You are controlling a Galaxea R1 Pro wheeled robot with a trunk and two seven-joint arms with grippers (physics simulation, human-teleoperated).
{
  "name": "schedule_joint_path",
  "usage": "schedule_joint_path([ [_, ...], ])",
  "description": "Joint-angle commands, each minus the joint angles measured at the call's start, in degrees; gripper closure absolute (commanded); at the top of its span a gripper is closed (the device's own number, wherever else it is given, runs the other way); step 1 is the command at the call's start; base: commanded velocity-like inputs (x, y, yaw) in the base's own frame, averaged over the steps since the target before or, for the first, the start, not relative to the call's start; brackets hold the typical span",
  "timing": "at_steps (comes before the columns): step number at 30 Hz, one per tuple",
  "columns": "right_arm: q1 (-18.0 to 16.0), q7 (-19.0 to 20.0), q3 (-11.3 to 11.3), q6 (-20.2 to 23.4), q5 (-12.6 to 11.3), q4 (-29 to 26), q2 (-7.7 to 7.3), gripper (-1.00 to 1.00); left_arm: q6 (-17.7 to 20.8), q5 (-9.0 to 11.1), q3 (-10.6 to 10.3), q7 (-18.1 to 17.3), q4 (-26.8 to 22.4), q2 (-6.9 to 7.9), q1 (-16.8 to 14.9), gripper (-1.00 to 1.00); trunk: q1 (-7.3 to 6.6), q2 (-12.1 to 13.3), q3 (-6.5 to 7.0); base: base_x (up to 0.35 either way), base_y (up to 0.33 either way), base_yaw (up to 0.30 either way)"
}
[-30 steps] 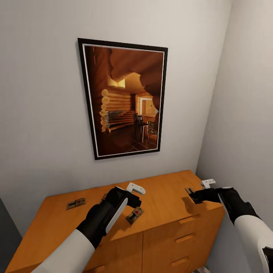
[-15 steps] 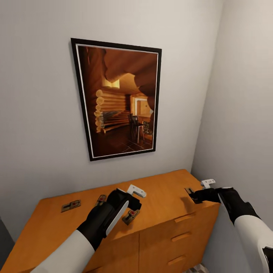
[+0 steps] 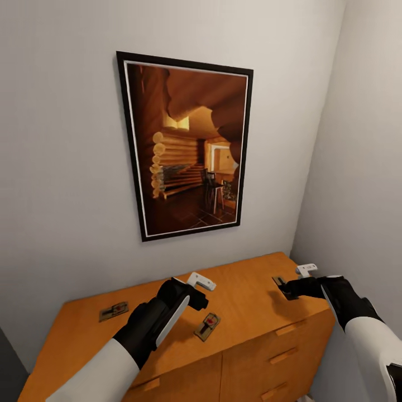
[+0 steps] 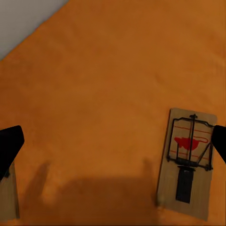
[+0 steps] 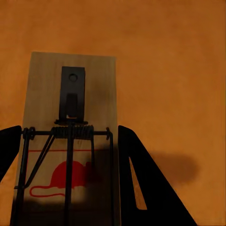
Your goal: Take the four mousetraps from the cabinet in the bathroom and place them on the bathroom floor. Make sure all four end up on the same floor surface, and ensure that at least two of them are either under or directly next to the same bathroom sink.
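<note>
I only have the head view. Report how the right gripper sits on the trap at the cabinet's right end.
Observer: In the right wrist view, the right gripper straddles that right-end mousetrap, with one finger along each long side. I cannot tell whether they pinch it.
Operator: Now give me the left gripper.
Observer: In the left wrist view, the left gripper is open over bare cabinet top, with nothing between its fingers.
Operator: Name what lies nearest it.
Observer: The front mousetrap lies by one fingertip, and a sliver of another mousetrap shows beside the other.
</note>
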Motion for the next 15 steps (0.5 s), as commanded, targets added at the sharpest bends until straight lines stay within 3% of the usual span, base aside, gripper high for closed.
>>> schedule_joint_path([
  [1,-0.1,0.5,-0.3,0.2,0.5,-0.1,0.06,1.00,0.2,0.6,-0.1,0.6,0.0,-0.01,-0.1,-1.00,0.04,-0.1,-0.09,0.035,0.088,-0.103],
  [9,-0.1,0.5,-0.3,0.2,0.5,-0.1,0.06,1.00,0.2,0.6,-0.1,0.6,0.0,-0.16,-0.1,-1.00,0.04,-0.1,0.04,0.007,0.019,-0.047],
  [15,-0.1,0.5,-0.4,0.2,0.5,-0.1,0.06,1.00,0.2,0.6,-0.1,0.7,0.0,-0.19,-0.1,-1.00,0.04,-0.1,0.36,0.000,0.001,-0.158],
])
